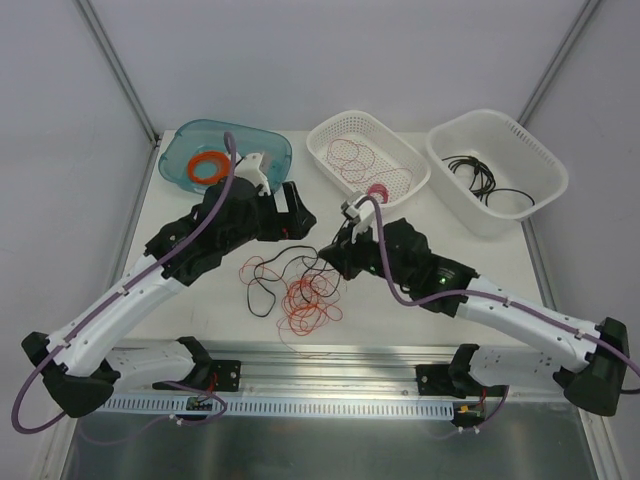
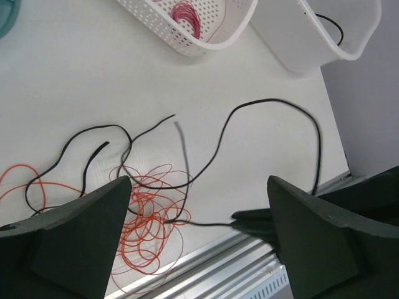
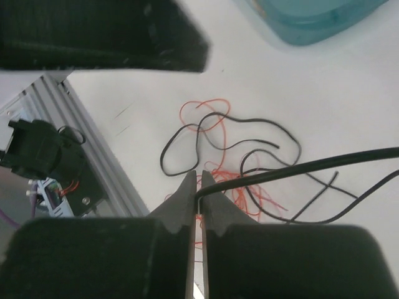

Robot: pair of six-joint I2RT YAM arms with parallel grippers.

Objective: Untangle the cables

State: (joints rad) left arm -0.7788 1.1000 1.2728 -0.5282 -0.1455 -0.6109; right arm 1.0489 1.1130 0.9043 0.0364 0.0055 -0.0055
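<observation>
The cables lie tangled mid-table: thin orange loops [image 1: 308, 298] with black wires [image 1: 262, 272] running through and around them. My right gripper [image 1: 333, 258] is shut on a black cable [image 3: 312, 165] at the tangle's right edge. In the right wrist view the jaws [image 3: 199, 187] pinch that cable, which runs off to the right above the orange loops [image 3: 249, 190]. My left gripper [image 1: 298, 222] hovers above the tangle's far side, open and empty. Its wrist view shows the wide-apart fingers [image 2: 81, 230], the orange loops [image 2: 149, 218] and a long black cable [image 2: 274, 106].
A teal tray [image 1: 262, 146] with a thick orange ring [image 1: 208, 166] stands at the back left. A white basket [image 1: 330, 135] holds red wires and a pink spool [image 1: 377, 192]. A second white basket [image 1: 520, 135] holds black wires. An aluminium rail [image 1: 330, 360] runs along the near edge.
</observation>
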